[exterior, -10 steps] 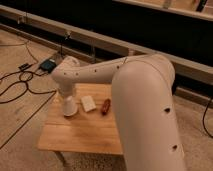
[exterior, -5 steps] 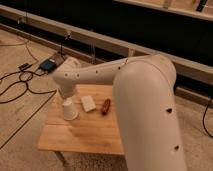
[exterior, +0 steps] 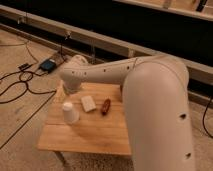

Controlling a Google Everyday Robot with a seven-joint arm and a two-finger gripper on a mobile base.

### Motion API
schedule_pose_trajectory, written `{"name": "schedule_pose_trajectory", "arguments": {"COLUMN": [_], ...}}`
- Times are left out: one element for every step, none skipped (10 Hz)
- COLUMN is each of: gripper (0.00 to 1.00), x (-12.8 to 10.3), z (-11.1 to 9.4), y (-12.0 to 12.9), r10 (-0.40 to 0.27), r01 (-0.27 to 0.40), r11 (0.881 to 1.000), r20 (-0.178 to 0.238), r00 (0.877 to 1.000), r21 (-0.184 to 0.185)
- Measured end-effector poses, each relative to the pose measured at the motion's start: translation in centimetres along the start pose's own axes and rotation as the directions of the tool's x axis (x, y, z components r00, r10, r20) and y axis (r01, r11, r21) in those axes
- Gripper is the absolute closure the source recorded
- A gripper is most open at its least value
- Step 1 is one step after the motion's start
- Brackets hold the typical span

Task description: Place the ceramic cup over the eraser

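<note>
Eraser hidden. Gripper (exterior: 67, 92) mostly lying behind the arm's wrist above ceramic cup (exterior: 70, 113); finger state impossible to tell. Tapered white cup mouth-down in the air above wooden desk (exterior: 90, 135), beside flat white block (exterior: 88, 103) and reddish-brown oblong (exterior: 105, 106).

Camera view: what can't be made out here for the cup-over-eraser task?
- Eraser: not visible anywhere in the camera view. The ceramic cup is mouth-down in the air above the wooden table, so the eraser may be under it; cannot confirm.
- Gripper: hidden behind the arm's wrist end, above the cup.
- Table's right edge: covered by the big arm link.
- Reddish-brown oblong thing beside the flat white block: too blurred to identify.
</note>
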Motion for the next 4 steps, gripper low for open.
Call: {"name": "schedule_pose_trajectory", "arguments": {"gripper": [0.20, 0.20, 0.20, 0.20], "x": [0.14, 0.17, 0.07, 0.04], "z": [-0.44, -0.38, -0.32, -0.36], "y": [-0.90, -0.67, -0.45, -0.45], "r10": [0.026, 0.029, 0.024, 0.024], "r01": [-0.026, -0.029, -0.024, -0.024], "r11": [1.000, 1.000, 1.000, 1.000], "r20": [0.007, 0.005, 0.006, 0.006], "r00": [1.000, 1.000, 1.000, 1.000], "r21": [-0.001, -0.006, -0.007, -0.007]}}
